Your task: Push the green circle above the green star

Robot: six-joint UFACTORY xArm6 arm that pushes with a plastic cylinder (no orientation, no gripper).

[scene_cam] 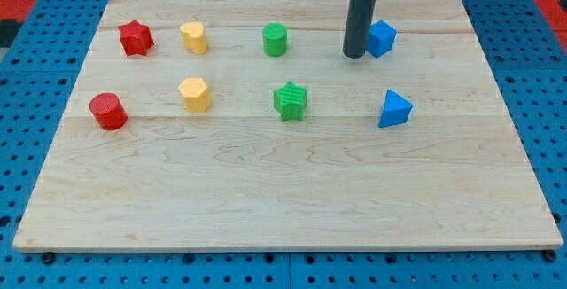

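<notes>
Though beside blue cube, my tip

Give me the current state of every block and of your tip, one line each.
my tip: down on the board, just left of the blue cube
green circle: upright, above the green star
green star: flat, untouched
blue cube: beside the tip
blue triangle: alone
red star: alone
red circle: upright
upper yellow block: alone
lower yellow block: alone

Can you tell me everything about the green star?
The green star is a small, chunky star-shaped block, bright green and matte, lying flat on the wooden board near its middle. Nothing touches it. The green circle sits toward the view's top from it, and my tip is away to its upper right.
</notes>
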